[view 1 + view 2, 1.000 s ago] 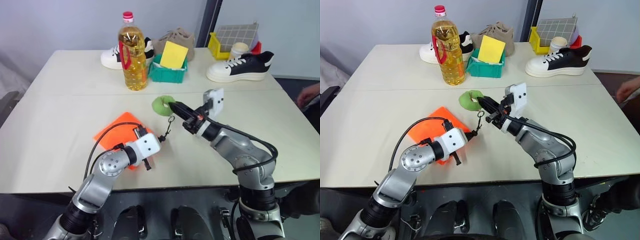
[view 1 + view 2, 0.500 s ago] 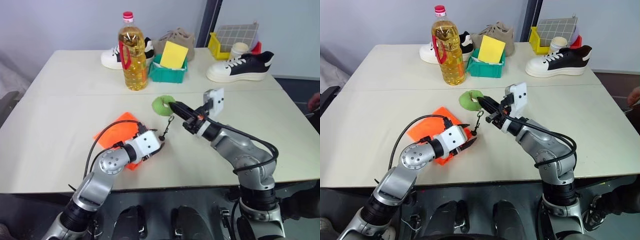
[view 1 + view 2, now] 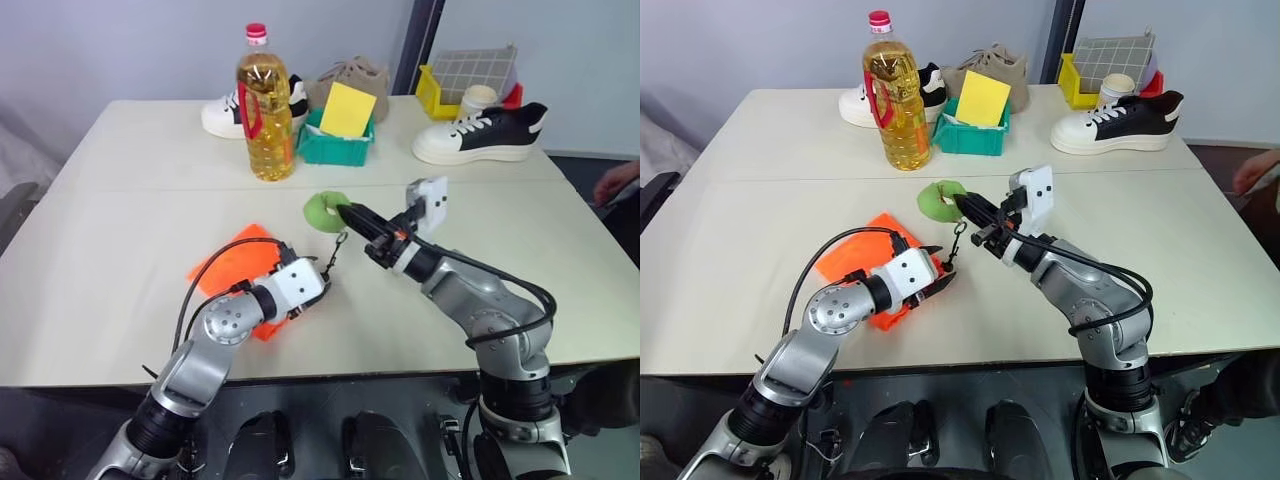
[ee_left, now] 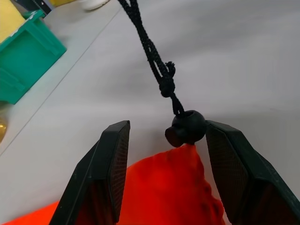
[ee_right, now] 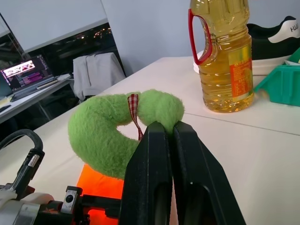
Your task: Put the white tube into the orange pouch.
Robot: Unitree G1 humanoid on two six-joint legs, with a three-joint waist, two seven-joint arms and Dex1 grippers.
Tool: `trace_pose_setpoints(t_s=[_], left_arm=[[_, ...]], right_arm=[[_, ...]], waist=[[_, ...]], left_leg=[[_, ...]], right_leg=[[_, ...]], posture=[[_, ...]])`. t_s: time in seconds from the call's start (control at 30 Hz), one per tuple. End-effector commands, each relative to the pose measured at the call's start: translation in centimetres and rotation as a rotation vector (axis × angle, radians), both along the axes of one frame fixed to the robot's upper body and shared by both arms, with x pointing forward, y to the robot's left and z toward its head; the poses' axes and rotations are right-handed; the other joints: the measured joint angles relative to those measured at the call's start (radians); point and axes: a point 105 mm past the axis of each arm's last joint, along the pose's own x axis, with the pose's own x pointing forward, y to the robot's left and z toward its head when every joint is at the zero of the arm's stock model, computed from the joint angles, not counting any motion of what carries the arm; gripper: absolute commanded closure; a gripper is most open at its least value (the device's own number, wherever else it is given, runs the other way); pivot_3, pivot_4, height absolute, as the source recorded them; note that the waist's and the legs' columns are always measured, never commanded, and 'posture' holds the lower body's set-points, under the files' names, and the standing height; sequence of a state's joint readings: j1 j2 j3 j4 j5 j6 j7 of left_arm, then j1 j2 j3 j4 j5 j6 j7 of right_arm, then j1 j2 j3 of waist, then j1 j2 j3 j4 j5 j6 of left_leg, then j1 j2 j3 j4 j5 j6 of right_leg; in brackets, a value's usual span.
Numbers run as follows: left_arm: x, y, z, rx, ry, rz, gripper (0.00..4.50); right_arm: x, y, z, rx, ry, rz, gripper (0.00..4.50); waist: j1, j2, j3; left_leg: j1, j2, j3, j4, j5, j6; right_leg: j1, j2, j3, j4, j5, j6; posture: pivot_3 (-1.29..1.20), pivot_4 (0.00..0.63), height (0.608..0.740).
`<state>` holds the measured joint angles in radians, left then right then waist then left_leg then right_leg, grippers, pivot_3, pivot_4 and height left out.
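Orange fabric of the orange pouch (image 3: 232,268) was seen flat on the counter (image 3: 120,210) in the left eye view, partly covered by the left hand (image 3: 318,288), with the right hand (image 3: 345,212) raised just beyond it at a green plush ring (image 3: 324,210).

In the left wrist view, the left hand's fingers (image 4: 110,164) were spread apart, the pouch's corner and black cord stopper (image 4: 186,127) lying between them, nothing gripped.

In the right wrist view, the right hand's fingers (image 5: 154,159) were pressed together on the ring.

Orange pouch (image 4: 173,187) cloth; ring (image 5: 117,126) plush
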<state>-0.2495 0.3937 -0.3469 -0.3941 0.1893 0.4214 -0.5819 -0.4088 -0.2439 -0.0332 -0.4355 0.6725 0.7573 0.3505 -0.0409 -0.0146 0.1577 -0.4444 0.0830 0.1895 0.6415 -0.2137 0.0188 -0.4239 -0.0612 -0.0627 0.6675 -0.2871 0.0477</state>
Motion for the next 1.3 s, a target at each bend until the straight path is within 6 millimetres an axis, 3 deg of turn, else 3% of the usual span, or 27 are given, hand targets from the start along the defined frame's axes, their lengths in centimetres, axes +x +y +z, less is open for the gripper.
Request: trace_pose_setpoints(t_s=[0.03,0.23,0.37,0.57,0.77,0.93,1.27,1.3], left_arm=[[-0.5,0.2,1.5,-0.073,-0.009,-0.045,1.86],[-0.6,4.3,3.4,-0.305,0.107,-0.038,1.86],[0.4,7.8,4.6,-0.423,0.140,0.026,1.86],[1.8,10.2,4.7,-0.494,0.147,0.090,1.86],[2.7,9.8,4.2,-0.491,0.163,0.072,1.86],[3.1,9.2,4.1,-0.495,0.164,0.055,1.86],[2.9,7.8,3.7,-0.499,0.182,0.017,1.86],[2.9,7.8,3.6,-0.499,0.183,0.017,1.82]], right_arm=[[-0.6,0.1,1.8,0.012,-0.077,0.006,4.50],[0.3,-1.3,1.9,0.012,-0.083,-0.072,4.50],[1.2,-3.3,2.1,0.016,-0.087,-0.173,4.50],[2.1,-4.7,1.4,0.005,-0.064,-0.275,4.50],[3.8,-6.8,0.3,-0.011,-0.020,-0.454,4.50],[4.6,-8.7,-1.8,-0.071,0.070,-0.585,4.50],[4.4,-9.7,-5.9,-0.235,0.203,-0.623,4.50],[4.2,-9.8,-6.3,-0.282,0.204,-0.617,4.17]], waist=[[0.000,0.000,0.000],[-0.002,0.000,0.000],[0.001,0.000,0.000],[0.002,0.000,0.000],[0.001,0.000,0.000],[0.000,0.000,0.000],[0.000,0.000,0.000],[0.000,0.000,0.000]], left_leg=[[0.000,0.000,0.000,0.000,0.000,0.000],[0.000,0.000,0.000,0.000,0.000,0.000],[0.000,0.000,0.000,0.001,0.000,0.000],[0.000,0.000,0.000,0.002,0.001,-0.001],[0.000,0.000,0.000,0.002,0.003,-0.004],[0.000,0.000,0.000,0.002,0.003,-0.005],[0.000,0.000,0.000,0.002,0.003,-0.005],[0.000,0.000,0.000,0.002,0.003,-0.005]], right_leg=[[0.000,0.000,0.000,0.000,0.000,0.000],[0.000,0.000,0.000,0.000,0.000,0.000],[0.001,0.000,0.000,0.001,0.000,0.000],[0.001,0.000,-0.001,0.001,0.000,0.000],[0.001,0.000,0.000,0.001,0.000,0.000],[0.001,0.000,0.000,0.001,0.000,0.000],[0.001,0.000,0.000,0.001,0.000,0.001],[0.001,0.000,0.000,0.001,0.000,0.001]], posture=[[0.00,0.150,0.740],[0.00,0.150,0.740],[0.00,0.150,0.740],[0.00,0.150,0.740],[0.00,0.150,0.740],[0.00,0.150,0.740],[0.00,0.150,0.740],[0.00,0.150,0.740]])
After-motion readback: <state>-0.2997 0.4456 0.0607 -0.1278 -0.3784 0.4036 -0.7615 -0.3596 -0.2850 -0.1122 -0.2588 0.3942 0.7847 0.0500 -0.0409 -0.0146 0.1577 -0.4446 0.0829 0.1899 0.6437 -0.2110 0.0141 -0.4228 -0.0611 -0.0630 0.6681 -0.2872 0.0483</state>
